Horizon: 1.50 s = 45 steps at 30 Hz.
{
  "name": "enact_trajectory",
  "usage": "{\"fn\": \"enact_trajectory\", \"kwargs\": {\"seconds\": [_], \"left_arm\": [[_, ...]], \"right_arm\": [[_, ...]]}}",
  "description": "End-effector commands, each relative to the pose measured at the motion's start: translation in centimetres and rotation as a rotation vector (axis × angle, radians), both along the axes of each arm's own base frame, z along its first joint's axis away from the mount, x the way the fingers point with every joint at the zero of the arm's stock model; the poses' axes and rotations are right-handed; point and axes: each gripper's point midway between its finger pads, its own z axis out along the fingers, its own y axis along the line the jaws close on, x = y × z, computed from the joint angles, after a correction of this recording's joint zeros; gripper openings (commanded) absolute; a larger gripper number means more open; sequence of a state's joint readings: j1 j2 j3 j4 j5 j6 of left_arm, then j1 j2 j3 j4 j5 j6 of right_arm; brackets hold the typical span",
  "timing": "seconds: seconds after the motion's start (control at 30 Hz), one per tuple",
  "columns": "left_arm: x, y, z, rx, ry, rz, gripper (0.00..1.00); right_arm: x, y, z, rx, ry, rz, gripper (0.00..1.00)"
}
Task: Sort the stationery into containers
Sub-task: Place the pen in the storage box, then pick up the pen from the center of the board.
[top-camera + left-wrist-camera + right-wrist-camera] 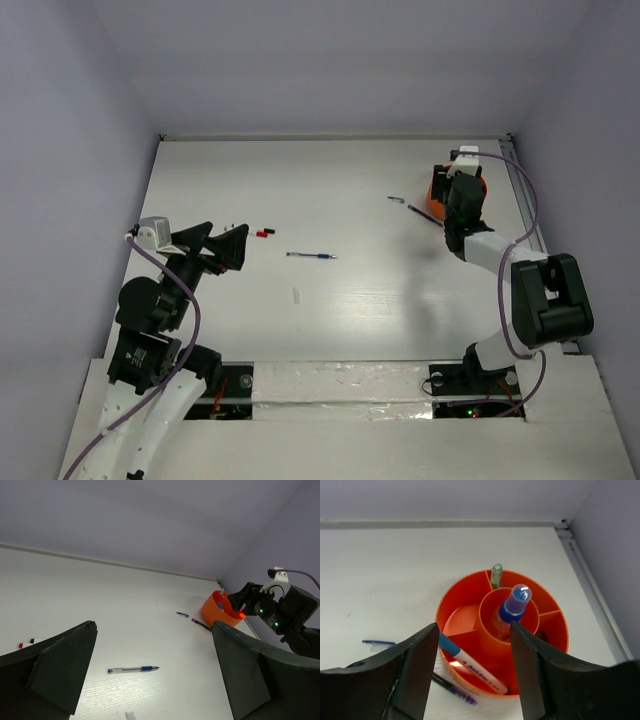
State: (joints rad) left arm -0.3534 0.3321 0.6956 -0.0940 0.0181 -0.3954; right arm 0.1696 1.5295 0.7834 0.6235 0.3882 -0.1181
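The right pincer point(473, 625) stood half open and empty over the orange cup point(547, 605), mid-frame. Its fingers point(415, 675) flanked the leaning marker point(475, 667); lifting carelessly could flick it out.

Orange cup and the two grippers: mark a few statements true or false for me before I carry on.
1. The blue-capped bottle stands in the centre compartment of the orange cup. True.
2. The right gripper is clamped on the bottle. False: its jaws stand apart at the cup, holding nothing.
3. A blue pen lies on the table, outside the cup. True.
4. The left gripper holds the blue pen. False: it is wide open and empty, and the pen lies apart from it.
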Motion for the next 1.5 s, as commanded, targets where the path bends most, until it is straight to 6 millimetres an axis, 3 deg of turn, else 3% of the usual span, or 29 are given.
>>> {"fn": "enact_trajectory", "kwargs": {"seconds": [0.0,0.1,0.17,0.2,0.27,0.3,0.33,0.4,0.43,0.47,0.5,0.53,0.6,0.63,0.67,0.7,0.73,0.77,0.83,0.87,0.9,0.93,0.97,1.0,1.03,1.07,1.1,1.2,1.47], "left_arm": [[-0.1,-0.2,1.1,-0.021,-0.047,-0.014,0.99],[-0.1,-0.2,1.1,-0.021,-0.047,-0.013,0.99],[-0.1,-0.2,1.1,-0.022,-0.045,-0.013,0.99],[-0.1,-0.2,1.0,-0.021,-0.044,-0.011,0.99],[0.0,-0.2,1.1,-0.021,-0.044,-0.010,0.99],[0.0,-0.1,1.0,-0.021,-0.041,-0.005,0.99],[0.1,-0.1,1.0,-0.018,-0.038,-0.002,0.99],[0.3,-0.1,0.8,-0.016,-0.029,0.003,0.99],[0.4,-0.1,0.6,-0.015,-0.021,0.003,0.99],[0.5,-0.2,0.5,-0.013,-0.017,0.003,0.99],[0.8,0.3,0.4,-0.017,-0.009,0.035,0.99],[1.2,0.6,0.2,-0.016,0.001,0.052,0.99],[1.5,0.7,-0.2,-0.014,0.019,0.066,0.99],[1.9,0.8,-0.5,-0.014,0.033,0.077,0.99],[2.1,1.1,-0.6,-0.013,0.040,0.090,0.99],[2.3,1.1,-0.8,-0.015,0.047,0.097,0.99],[2.5,1.4,-1.0,-0.013,0.058,0.111,0.99],[2.7,1.6,-1.1,-0.016,0.063,0.124,0.99],[3.1,1.8,-1.3,-0.016,0.073,0.136,0.99],[3.2,1.8,-1.6,-0.015,0.080,0.136,0.99],[3.3,2.0,-1.6,-0.014,0.083,0.145,0.99],[3.5,1.9,-1.8,-0.012,0.089,0.144,0.99],[3.6,2.2,-1.8,-0.011,0.091,0.155,0.99],[3.7,2.1,-1.9,-0.010,0.094,0.152,0.99],[3.7,2.1,-2.0,-0.009,0.096,0.152,0.99],[3.9,2.3,-2.0,-0.009,0.098,0.161,0.99],[4.0,2.5,-2.1,-0.008,0.100,0.167,0.99],[4.1,2.5,-2.1,-0.008,0.100,0.167,0.99],[4.2,2.6,-2.3,-0.003,0.103,0.168,0.99]], "right_arm": [[-0.4,0.7,1.5,0.071,-0.026,0.030,0.65],[-0.6,3.2,3.1,0.134,-0.024,0.144,0.65],[-1.0,7.3,3.0,0.194,0.037,0.287,0.63],[-0.6,8.9,4.5,0.207,0.030,0.349,0.56],[-1.3,14.4,4.2,0.241,0.101,0.537,0.41],[-1.8,16.3,3.7,0.252,0.149,0.585,0.26],[-2.7,20.2,3.4,0.260,0.204,0.704,0.22],[-3.5,24.2,3.2,0.263,0.251,0.808,0.15],[-3.8,26.5,4.6,0.271,0.242,0.883,0.14],[-4.9,29.4,4.4,0.270,0.266,0.949,0.13],[-5.2,31.2,2.1,0.272,0.337,0.974,0.13],[-4.9,33.1,3.3,0.271,0.318,1.009,0.13],[-6.2,37.0,2.7,0.254,0.352,1.073,0.14],[-6.0,38.5,0.4,0.247,0.401,1.082,0.15],[-5.5,40.3,2.0,0.251,0.369,1.110,0.16],[-6.3,42.1,1.5,0.242,0.394,1.134,0.20],[-6.1,43.4,-1.2,0.224,0.443,1.133,0.22],[-5.3,44.8,0.5,0.214,0.412,1.136,0.25],[-5.4,47.3,-0.3,0.190,0.428,1.152,0.39],[-5.1,47.9,-4.2,0.162,0.510,1.124,0.43],[-3.9,49.1,-2.2,0.173,0.457,1.127,0.51],[-4.1,50.2,-2.8,0.167,0.465,1.136,0.54],[-4.1,51.1,-5.7,0.153,0.507,1.134,0.55],[-4.0,51.1,-6.8,0.143,0.539,1.122,0.55],[-3.7,52.4,-5.2,0.147,0.497,1.139,0.55],[-3.9,53.0,-5.8,0.135,0.499,1.136,0.55],[-3.5,53.1,-7.8,0.119,0.522,1.123,0.54],[-3.7,54.5,-8.6,0.111,0.497,1.119,0.52],[-3.9,54.8,-11.5,0.112,0.524,1.096,0.48]]}}
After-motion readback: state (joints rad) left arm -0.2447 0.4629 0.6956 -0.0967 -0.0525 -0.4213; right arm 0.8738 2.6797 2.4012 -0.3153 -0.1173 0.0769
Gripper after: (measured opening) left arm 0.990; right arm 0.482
